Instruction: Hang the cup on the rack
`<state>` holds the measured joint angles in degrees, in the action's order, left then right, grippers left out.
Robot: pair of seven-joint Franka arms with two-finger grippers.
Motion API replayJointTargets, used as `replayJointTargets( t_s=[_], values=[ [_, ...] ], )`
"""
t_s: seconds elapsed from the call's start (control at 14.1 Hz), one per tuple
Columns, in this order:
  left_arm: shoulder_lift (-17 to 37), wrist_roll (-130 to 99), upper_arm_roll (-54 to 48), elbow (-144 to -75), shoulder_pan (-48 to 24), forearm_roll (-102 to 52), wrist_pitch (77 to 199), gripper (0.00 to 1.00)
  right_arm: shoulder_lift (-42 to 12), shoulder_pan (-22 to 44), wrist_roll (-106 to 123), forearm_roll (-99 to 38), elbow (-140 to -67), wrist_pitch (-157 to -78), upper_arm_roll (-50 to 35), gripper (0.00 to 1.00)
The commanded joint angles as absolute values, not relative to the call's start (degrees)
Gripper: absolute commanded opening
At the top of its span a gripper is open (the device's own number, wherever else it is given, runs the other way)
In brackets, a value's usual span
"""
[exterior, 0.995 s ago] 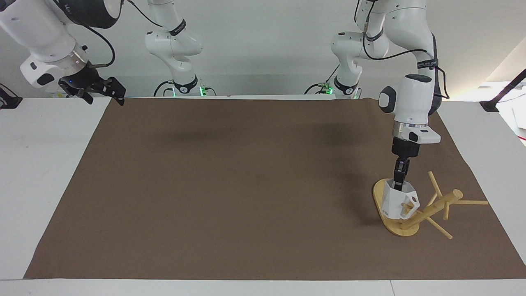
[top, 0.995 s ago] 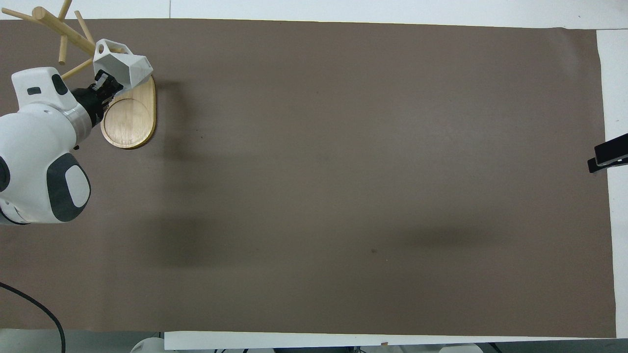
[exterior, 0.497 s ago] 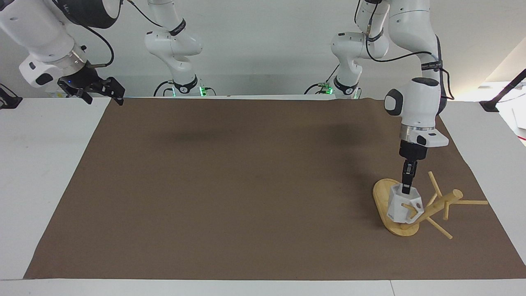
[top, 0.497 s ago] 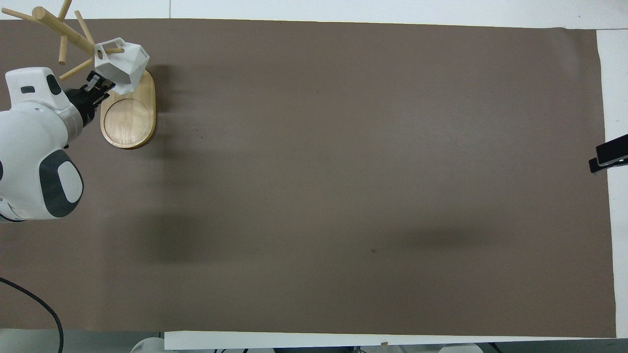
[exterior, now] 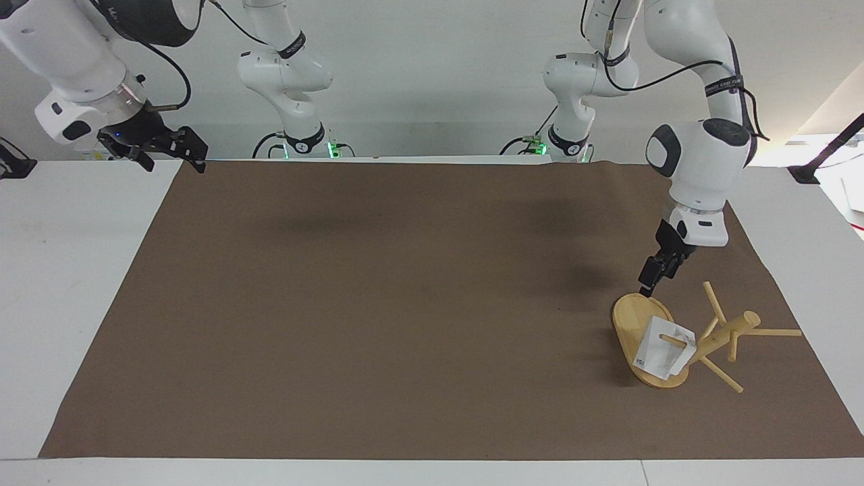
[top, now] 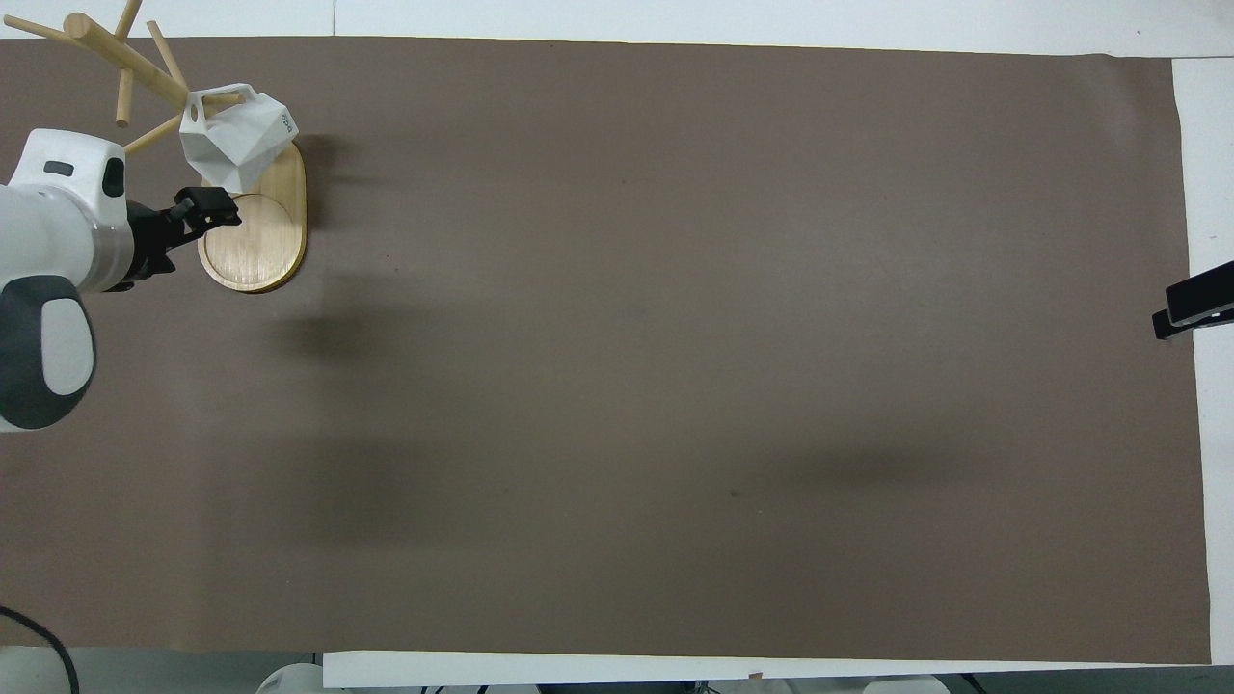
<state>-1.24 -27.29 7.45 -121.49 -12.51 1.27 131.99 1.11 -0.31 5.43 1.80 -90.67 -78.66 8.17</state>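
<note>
The white faceted cup (exterior: 661, 351) hangs by its handle on a lower peg of the bamboo rack (exterior: 727, 333), tilted over the rack's oval base (exterior: 631, 320). In the overhead view the cup (top: 236, 135) hangs from the rack (top: 125, 63) above its base (top: 255, 241). My left gripper (exterior: 649, 280) is open and empty. It hangs over the end of the base nearer to the robots, clear of the cup, and also shows in the overhead view (top: 212, 204). My right gripper (exterior: 169, 150) is open and empty, and waits raised at the right arm's end.
A brown mat (exterior: 405, 304) covers most of the white table (exterior: 67, 270). The rack stands at the left arm's end of the mat, with pegs sticking out toward the mat's edge. A black clamp (exterior: 820, 158) sits on the white table top nearby.
My left gripper let go of the cup and drew back toward the robots. The cup swung down and now hangs on the peg. The right arm barely moved.
</note>
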Motion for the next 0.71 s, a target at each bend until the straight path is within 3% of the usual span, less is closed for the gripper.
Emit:
replayJointTargets(
  t_s=[0.0,0.36,0.64],
  values=[
    [-4.1,-15.9,7.4,-114.6,-11.5,4.7,114.9,1.00,2.0,-0.3,4.6,2.2,-91.4,-78.9,8.1,1.00],
    [0.6,1.2,7.4,-92.8,-10.3,4.8,86.2,1.00,2.0,-0.3,4.6,2.2,-91.4,-79.2,8.1,1.00],
    [-0.3,5.5,7.4,-91.7,-8.4,4.7,83.8,1.00,1.9,-0.3,4.6,2.2,-91.4,-79.5,8.1,1.00]
  ],
)
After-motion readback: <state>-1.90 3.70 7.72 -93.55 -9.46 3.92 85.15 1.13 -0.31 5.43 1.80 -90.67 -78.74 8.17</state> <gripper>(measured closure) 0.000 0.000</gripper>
